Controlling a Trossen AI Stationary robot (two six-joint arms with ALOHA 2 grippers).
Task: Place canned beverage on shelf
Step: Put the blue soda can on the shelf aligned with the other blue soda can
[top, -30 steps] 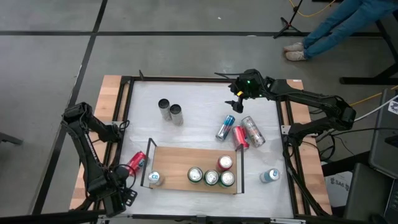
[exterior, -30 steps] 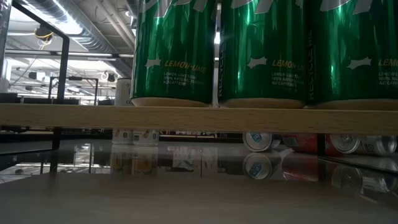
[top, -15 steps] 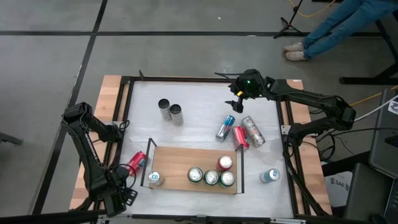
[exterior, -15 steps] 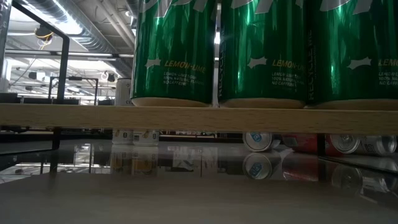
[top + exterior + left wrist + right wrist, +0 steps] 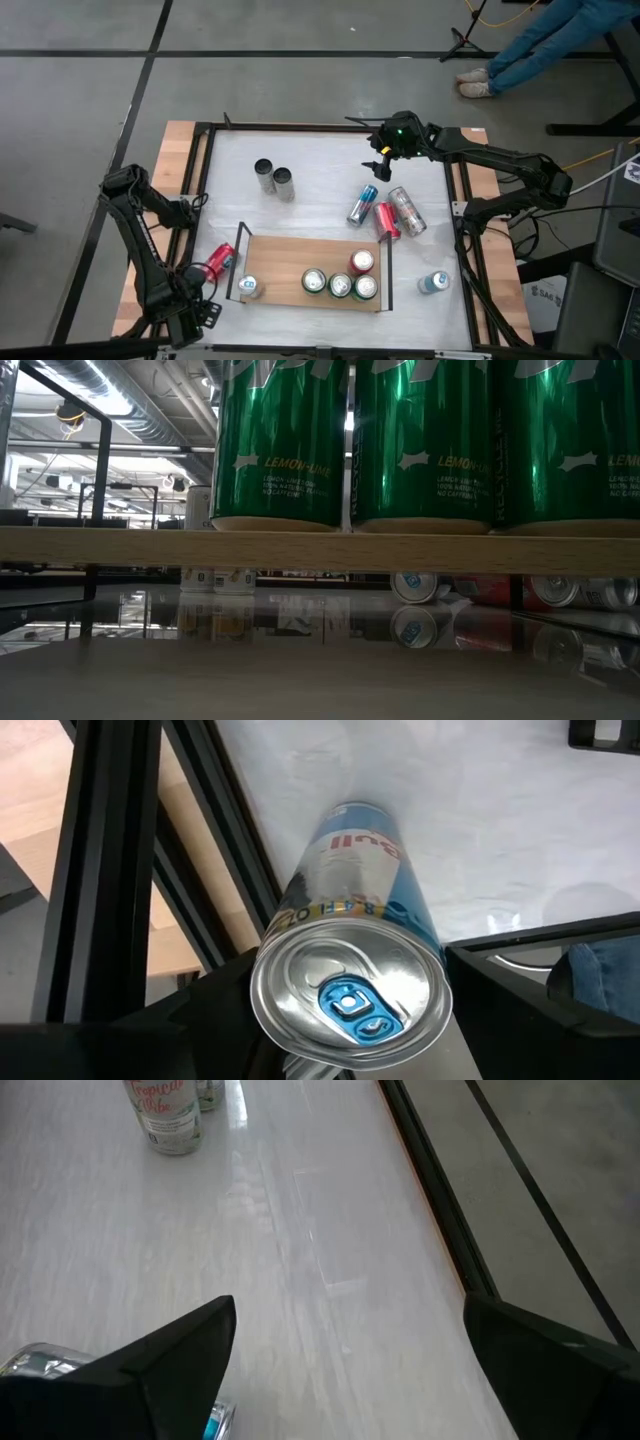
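My left gripper [image 5: 207,270] [image 5: 350,1020] hangs beside the table's left frame rail, shut on a slim can [image 5: 220,259]. That can is hidden from above and looks silver and blue in the left wrist view [image 5: 350,920]. The shelf [image 5: 290,262] is a light wooden board with black end rails, near the table's near edge. It carries several upright cans, among them three green ones [image 5: 340,286] [image 5: 280,440]. My right gripper [image 5: 376,165] [image 5: 340,1370] hangs open over the far part of the table with nothing between its fingers. My left gripper pinches the can between its two fingers [image 5: 200,1015], close to its top rim [image 5: 300,920], one finger on each side. The fingers come from above, pointing steeply down. The can's top with the blue tab [image 5: 352,1010] faces up, its body slanting toward the table. Whether its lower end touches the table, I cannot tell.
Two upright silver cans [image 5: 273,177] stand far left of centre. Three cans lie together right of centre [image 5: 386,212], and a blue one [image 5: 433,283] stands right of the shelf. Black frame rails [image 5: 200,180] border the white tabletop. A person's legs [image 5: 540,40] show beyond the far edge.
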